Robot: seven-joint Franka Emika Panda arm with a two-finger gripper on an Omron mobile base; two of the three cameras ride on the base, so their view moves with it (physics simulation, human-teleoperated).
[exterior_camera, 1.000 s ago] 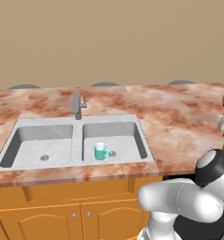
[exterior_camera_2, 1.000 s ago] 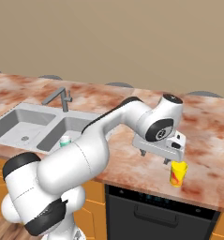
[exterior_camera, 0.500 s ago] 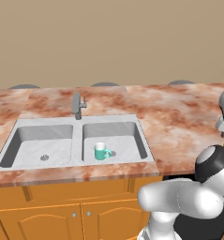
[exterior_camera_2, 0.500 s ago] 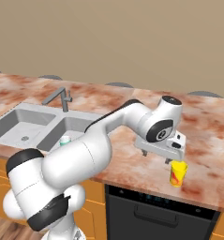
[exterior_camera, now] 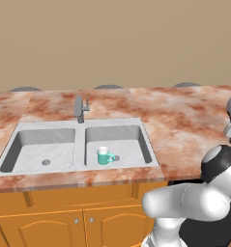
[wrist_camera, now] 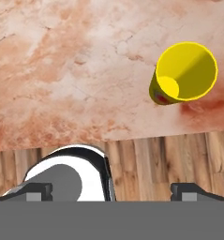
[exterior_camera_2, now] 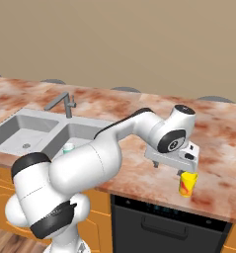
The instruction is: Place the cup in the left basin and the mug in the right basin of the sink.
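The yellow cup [exterior_camera_2: 187, 183] stands upright on the marble counter near its front edge, right of the sink [exterior_camera: 78, 170]. In the hand view the cup [wrist_camera: 182, 74] shows from above, up and right of the midline between the fingers. My gripper [exterior_camera_2: 169, 169] hangs just above and beside it, open with nothing between its fingers [wrist_camera: 190, 190]. The teal mug [exterior_camera: 105, 156] stands upright in the right basin [exterior_camera: 129, 144], handle to the right. Only a small drain hole shows in the left basin [exterior_camera: 35, 144]. From the right base view, the arm partly hides the mug [exterior_camera_2: 68, 147].
A grey faucet [exterior_camera: 79, 108] rises behind the sink's divider. The marble counter [exterior_camera: 184, 120] runs wide to the right of the sink. A black dishwasher front [exterior_camera_2: 164, 222] sits under the counter below the cup. Wooden floor [wrist_camera: 146, 159] lies past the counter's edge.
The arm has shifted slightly, bringing the hand a little lower by the cup. The cup and mug have stayed put, and the gripper has stayed open.
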